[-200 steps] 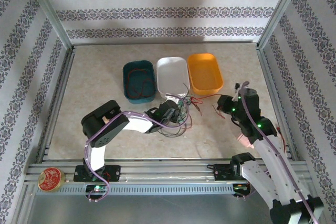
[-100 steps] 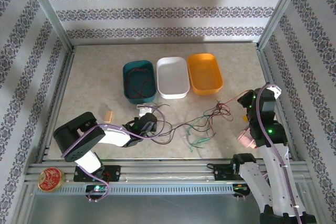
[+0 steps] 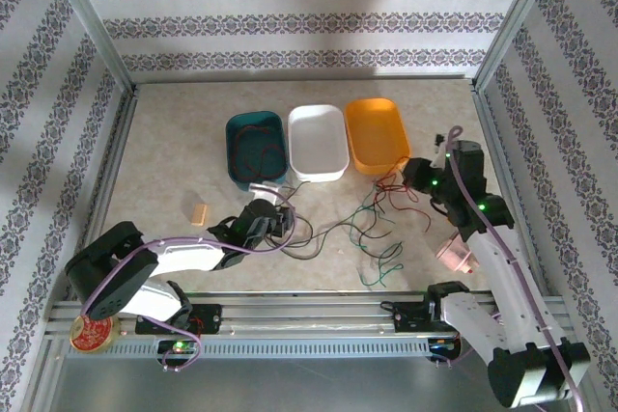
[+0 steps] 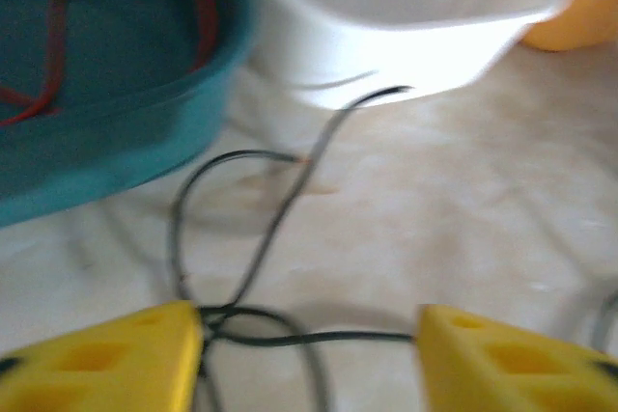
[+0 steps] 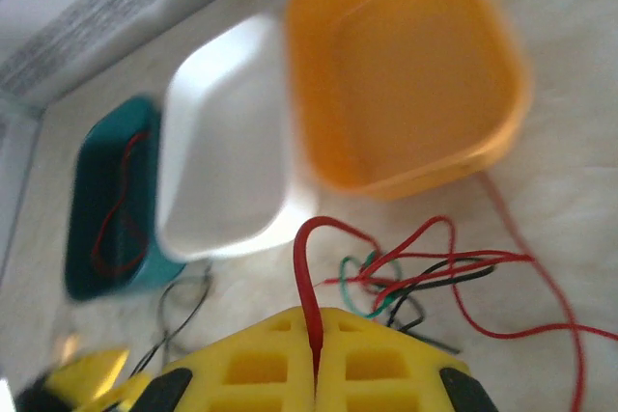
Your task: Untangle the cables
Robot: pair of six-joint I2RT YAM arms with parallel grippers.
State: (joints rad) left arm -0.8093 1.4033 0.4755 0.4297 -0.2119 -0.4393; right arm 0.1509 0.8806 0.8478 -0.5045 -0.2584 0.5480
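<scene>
1. The right gripper point(image 5: 316, 335) is squeezed tight on a red cable point(image 5: 303, 258). The cable sticks up out of the fingers and bends away toward the orange tray point(image 5: 406, 74).
2. The left gripper point(image 4: 309, 330) has let go. Its fingers are wide apart, and a black cable point(image 4: 333, 338) lies across between them.
3. The cables point(image 3: 377, 214) lie loose on the table point(image 3: 174, 142). They stretch sideways from one gripper to the other, in front of the white tray point(image 3: 319, 137).
4. A second red cable point(image 3: 253, 153) is curled in the teal tray point(image 3: 232, 137).
</scene>
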